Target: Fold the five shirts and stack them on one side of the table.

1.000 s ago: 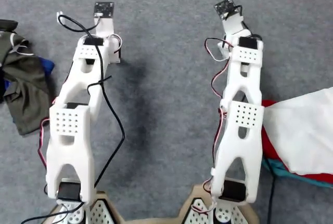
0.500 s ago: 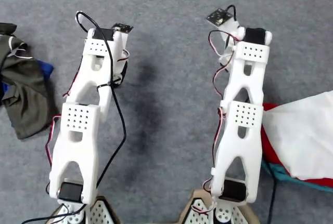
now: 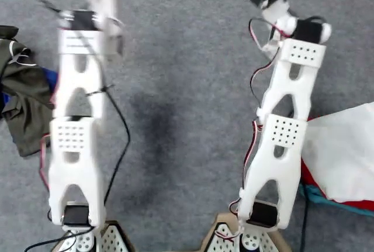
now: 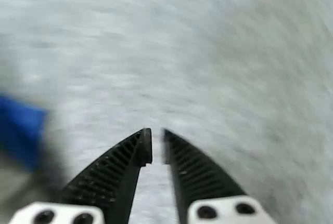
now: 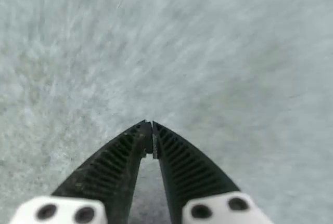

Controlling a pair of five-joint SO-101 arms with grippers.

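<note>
The shirts lie in 2 heaps at opposite edges of the bench (image 3: 187, 88). Off the left pincer's (image 4: 157, 146) outer side, and back toward that arm's base, sits a crumpled olive shirt (image 3: 26, 111) with a scrap of blue cloth (image 3: 52, 78) showing at its edge. Off the right pincer's (image 5: 152, 136) outer side, again back toward the base and well apart from the tips, a white shirt (image 3: 345, 152) lies spread over a red shirt (image 3: 308, 177), and under both a teal shirt (image 3: 320, 197) shows as a thin strip.

That makes 5 colours counted: 2 on the left and 3 on the right. Whether the blue is a whole shirt cannot be told.

The high view shows both heaps and 2 arms, the left arm (image 3: 76, 135) and the right arm (image 3: 286, 129), stretched toward the far edge of the bench. The wrist views add the tips. The left pincer is barely released, with a thin slit between its tips, grasping nothing; the blue cloth (image 4: 18, 135) is near it to one side, over grey bench. The right pincer is clenched, tips touching, on nothing, with bare grey bench beneath it.
</note>
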